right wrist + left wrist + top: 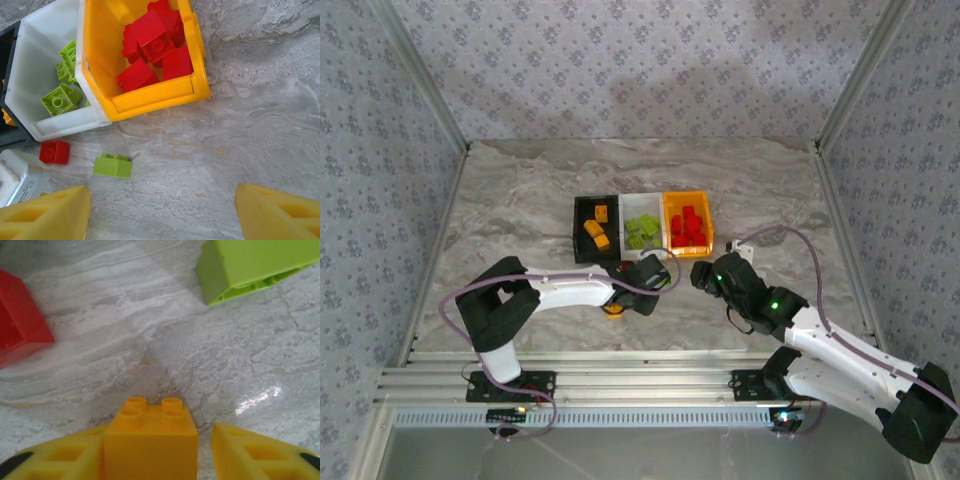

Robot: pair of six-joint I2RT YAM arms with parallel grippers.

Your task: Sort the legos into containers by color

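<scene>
Yellow lego (151,447) between left hand's (159,440) fingers (65,457)

A black container (579,232), a white container (640,204) and an orange-yellow container (708,224) are sitting joined in a row mid-bench (520,200), running from 9 o'clock to 3 o'clock. They are holding orange-yellow legos (597,236), lime green legos (642,232) and red legos (687,228) respectively. The left arm (570,290) and right arm (782,310) are reaching in from 6 o'clock.
</scene>
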